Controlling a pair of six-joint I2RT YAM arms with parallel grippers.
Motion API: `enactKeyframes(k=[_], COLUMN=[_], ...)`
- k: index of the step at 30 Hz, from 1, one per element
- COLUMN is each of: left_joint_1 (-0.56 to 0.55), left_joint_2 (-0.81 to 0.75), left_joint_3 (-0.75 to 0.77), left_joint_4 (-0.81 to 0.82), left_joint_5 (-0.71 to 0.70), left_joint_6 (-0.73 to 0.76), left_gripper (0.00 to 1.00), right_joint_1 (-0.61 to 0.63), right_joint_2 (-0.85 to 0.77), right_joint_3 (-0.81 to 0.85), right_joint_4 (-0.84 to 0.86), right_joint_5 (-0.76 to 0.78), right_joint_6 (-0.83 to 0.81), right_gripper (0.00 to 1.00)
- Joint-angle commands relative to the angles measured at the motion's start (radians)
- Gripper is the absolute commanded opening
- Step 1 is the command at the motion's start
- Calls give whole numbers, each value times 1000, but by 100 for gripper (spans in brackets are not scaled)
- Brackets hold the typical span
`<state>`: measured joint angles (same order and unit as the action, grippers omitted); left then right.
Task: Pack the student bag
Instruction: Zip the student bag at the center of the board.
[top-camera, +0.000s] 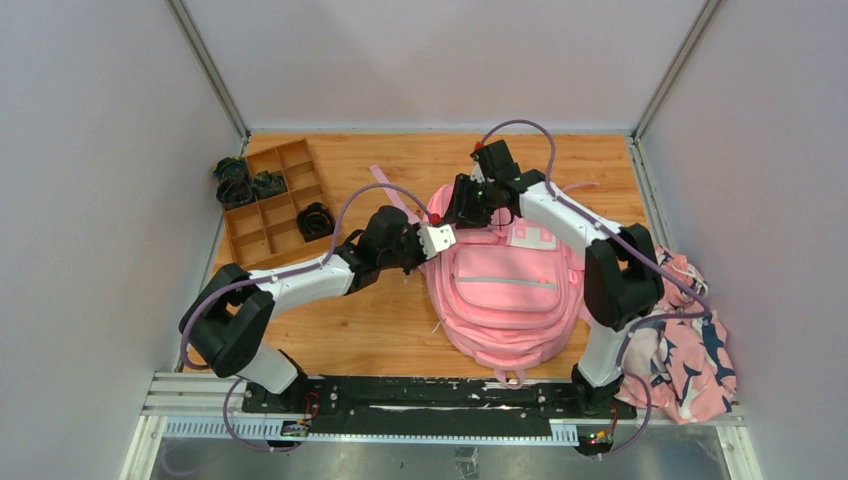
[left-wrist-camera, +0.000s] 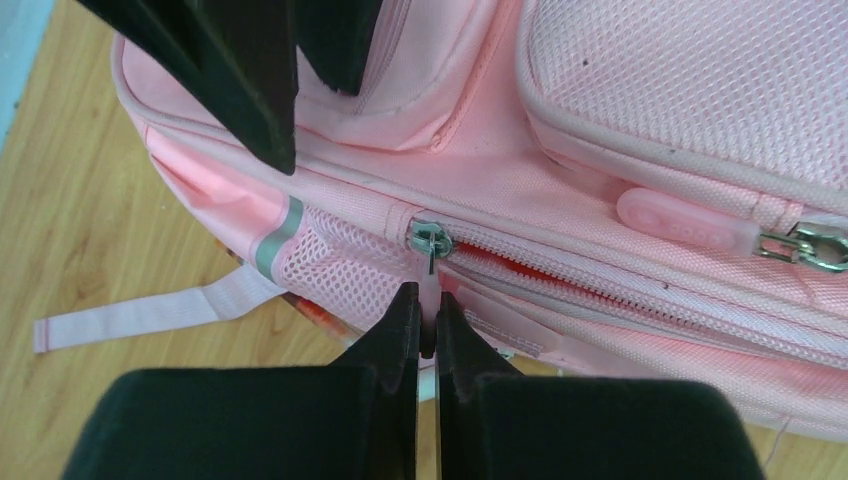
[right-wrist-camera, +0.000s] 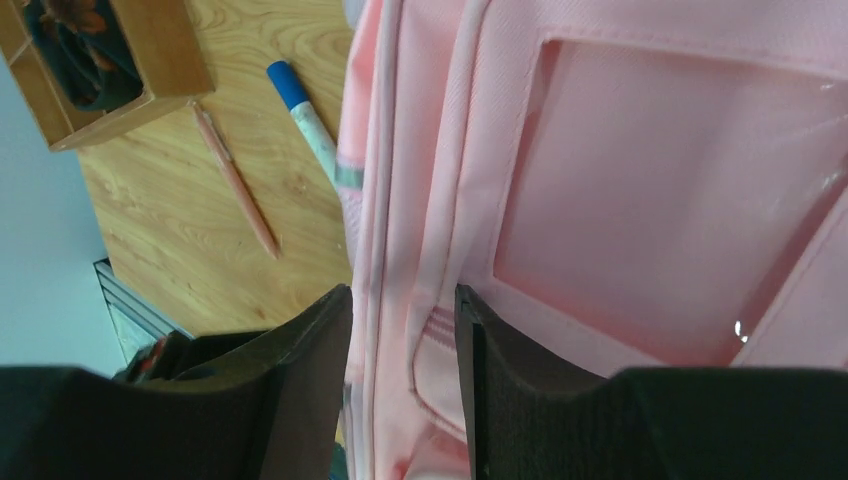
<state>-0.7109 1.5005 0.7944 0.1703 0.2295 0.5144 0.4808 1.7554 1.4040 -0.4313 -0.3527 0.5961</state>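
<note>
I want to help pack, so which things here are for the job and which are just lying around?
In the job: student bag; zipper pull, pinched by the left pincer; right pincer, part open at the bag's edge.
Lying about, untouched: wooden tray; patterned cloth; pink pencil; blue-capped pen.

No legible text, label or number, not even on the patch (top-camera: 530, 237) of the student bag (top-camera: 505, 300).
</note>
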Motion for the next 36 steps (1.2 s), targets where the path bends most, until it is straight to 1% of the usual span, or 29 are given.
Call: enactKeyframes(k=[1, 6, 13, 16, 22, 29, 32, 36], left_joint_1=[-5, -5, -9, -20, -122, -269, -319, -365], left_joint_2=[-41, -107, -200, -234, -293, -310, -320, -309], left_joint_3=[-3, -43, -115, -134, -182, -170, -162, -145], left_joint_4=[15, 15, 11, 7, 7, 7, 7, 8], left_joint_5=[65, 102, 152, 167, 120, 92, 104, 140], left_joint_6=[-62, -128, -201, -269, -334, -412, -442, -456], left_gripper=[0, 0, 0, 0, 0, 0, 0, 0], right_joint_1=[-4, -16, -38, -50, -73, -97, -107, -113], right_joint_2=[125, 240, 355, 391, 458, 530, 548, 493], right_joint_3=[57, 104, 191, 229, 311, 394, 423, 435], right_joint_4=[8, -9, -23, -28, -43, -57, -61, -68], right_joint_5=[4, 101, 104, 101, 111, 99, 38, 23], right_joint_6=[61, 86, 97, 114, 147, 167, 177, 160], right_gripper=[47, 47, 46, 47, 47, 47, 46, 47])
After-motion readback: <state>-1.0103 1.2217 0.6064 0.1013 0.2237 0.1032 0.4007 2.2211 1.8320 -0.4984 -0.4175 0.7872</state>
